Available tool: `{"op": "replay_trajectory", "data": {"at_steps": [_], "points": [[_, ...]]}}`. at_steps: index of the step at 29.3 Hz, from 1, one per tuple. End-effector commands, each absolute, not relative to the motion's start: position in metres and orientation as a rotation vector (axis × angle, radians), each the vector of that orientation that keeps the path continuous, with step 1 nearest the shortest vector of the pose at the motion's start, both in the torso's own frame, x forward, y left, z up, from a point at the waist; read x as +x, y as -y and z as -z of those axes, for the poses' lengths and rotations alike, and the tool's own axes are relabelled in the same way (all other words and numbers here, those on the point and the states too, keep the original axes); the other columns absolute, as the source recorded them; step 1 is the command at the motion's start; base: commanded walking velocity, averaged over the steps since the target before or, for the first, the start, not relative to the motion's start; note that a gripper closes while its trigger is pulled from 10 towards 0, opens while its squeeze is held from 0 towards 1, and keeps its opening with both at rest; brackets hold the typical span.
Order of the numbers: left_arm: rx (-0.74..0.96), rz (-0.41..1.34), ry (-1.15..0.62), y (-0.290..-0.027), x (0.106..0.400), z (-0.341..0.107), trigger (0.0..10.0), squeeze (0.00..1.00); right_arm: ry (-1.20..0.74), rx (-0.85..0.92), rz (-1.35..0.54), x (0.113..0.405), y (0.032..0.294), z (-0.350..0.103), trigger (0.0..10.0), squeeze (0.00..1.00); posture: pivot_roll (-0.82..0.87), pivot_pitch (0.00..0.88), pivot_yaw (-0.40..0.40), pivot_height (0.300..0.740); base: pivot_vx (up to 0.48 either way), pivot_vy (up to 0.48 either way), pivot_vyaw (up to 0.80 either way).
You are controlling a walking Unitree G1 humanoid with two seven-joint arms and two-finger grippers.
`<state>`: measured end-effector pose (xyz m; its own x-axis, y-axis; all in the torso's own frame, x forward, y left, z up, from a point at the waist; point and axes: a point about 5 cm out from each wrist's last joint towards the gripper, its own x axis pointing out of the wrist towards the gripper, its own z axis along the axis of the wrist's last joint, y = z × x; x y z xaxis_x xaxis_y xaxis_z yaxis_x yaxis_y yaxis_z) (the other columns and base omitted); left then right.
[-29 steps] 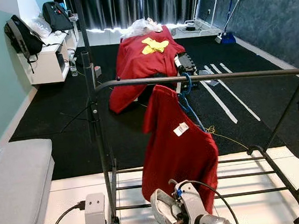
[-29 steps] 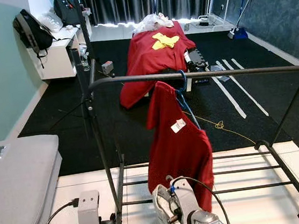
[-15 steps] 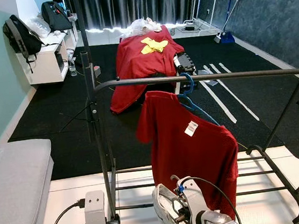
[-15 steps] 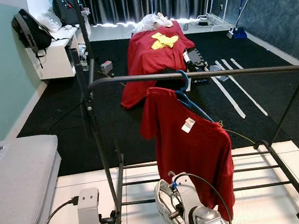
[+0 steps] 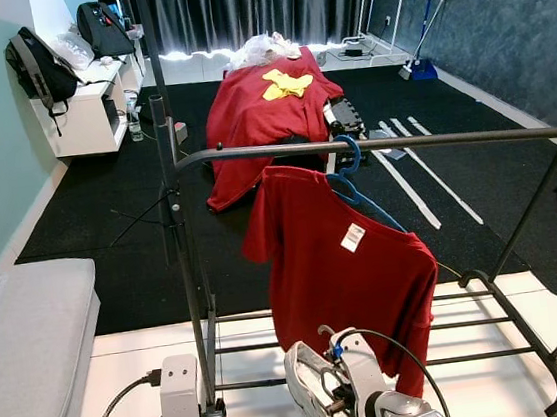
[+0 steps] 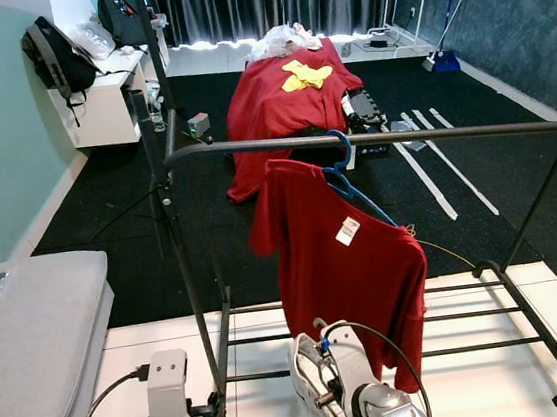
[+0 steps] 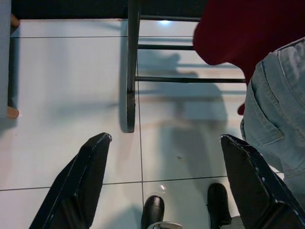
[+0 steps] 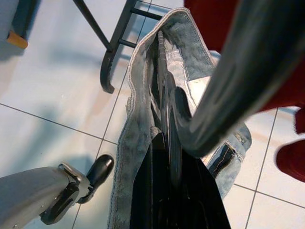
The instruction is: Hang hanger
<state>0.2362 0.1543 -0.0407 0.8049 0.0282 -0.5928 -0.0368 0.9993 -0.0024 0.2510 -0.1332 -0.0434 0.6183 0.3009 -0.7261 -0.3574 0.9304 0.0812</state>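
Right tool [image 8: 167,157], clenched on a hanger [image 8: 167,102] carrying jeans [image 8: 138,124], hangs low before the rail [image 5: 372,144]. Left tool [image 7: 167,186] gapes idle over the floor. Red shirt [image 5: 340,262] occupies the rail's middle, so free rail lies beside it.

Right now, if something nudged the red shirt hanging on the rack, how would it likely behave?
The red shirt would probably sway rather than fall, since its blue hanger hooks over the rack's rail at one point. Its cloth drapes in soft folds, so it looks floppy and light. It sits lopsided, so it might slip along the hanger.
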Motion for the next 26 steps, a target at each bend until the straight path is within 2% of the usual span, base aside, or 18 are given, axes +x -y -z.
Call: {"op": "replay_trajectory", "data": {"at_steps": [1, 26], "points": [[-0.003, -0.014, -0.648, -0.1492, 0.2351, 0.0425, 10.0, 0.00, -0.815, -0.063, -0.371, 0.2512, 0.1356, 0.0431, 10.0, 0.00, 0.10, 0.012, -0.081, 0.740, 0.000, 0.000, 0.00], [0.013, -0.003, -0.666, -0.1505, 0.2347, 0.0442, 10.0, 0.00, -0.817, -0.052, -0.362, 0.2512, 0.1332, 0.0434, 10.0, 0.00, 0.12, 0.015, -0.077, 0.740, 0.000, 0.000, 0.00]]}}
